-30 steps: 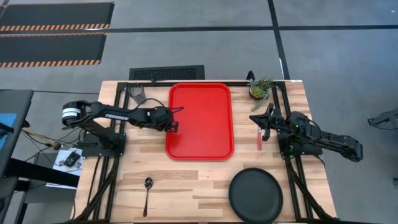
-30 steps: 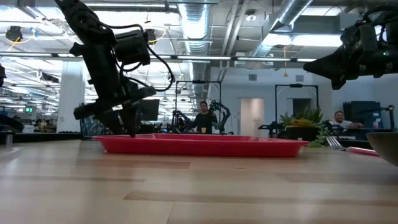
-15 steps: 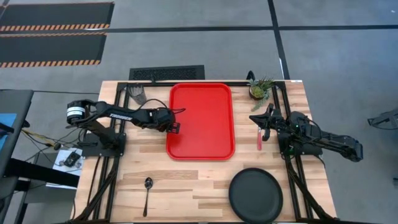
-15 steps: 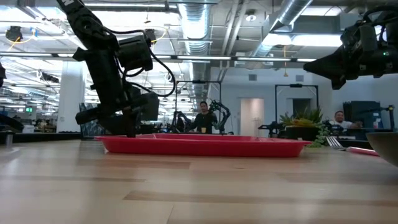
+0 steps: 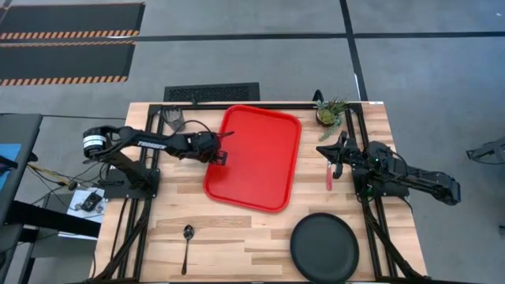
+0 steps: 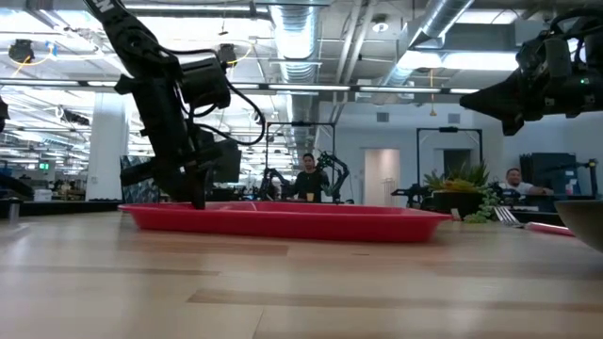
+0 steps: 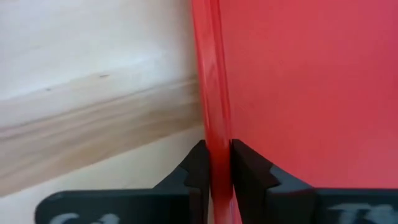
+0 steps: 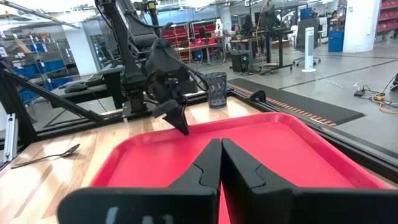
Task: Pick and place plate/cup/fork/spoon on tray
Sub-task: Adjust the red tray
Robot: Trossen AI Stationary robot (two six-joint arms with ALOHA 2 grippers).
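The red tray (image 5: 256, 158) lies askew on the middle of the table. My left gripper (image 5: 220, 157) is shut on its left long rim. My right gripper (image 5: 338, 163) is shut and empty, above the table right of the tray, beside the pink fork (image 5: 328, 177), which lies flat. The black plate (image 5: 324, 247) rests at the near right. The dark spoon (image 5: 187, 239) lies at the near left. The dark cup (image 5: 173, 120) stands at the far left. My left gripper pinches the tray's left long rim (image 7: 212, 118) about midway along it, one finger inside the tray and one outside (image 7: 198, 163). The fingers come from above, pointing down, and lie across the rim. The tray stays flat on the table (image 6: 283, 221).
A small potted green plant (image 5: 331, 112) stands at the far right, beyond the tray's corner. Bare wood lies between the spoon and the plate along the near edge. Black frame rails run along the table's left and right sides.
My left gripper, now shut on the rim, has gone a little toward the table's far left. The tray has turned about on the table: its far end has swung toward the right edge and its near end toward the left.
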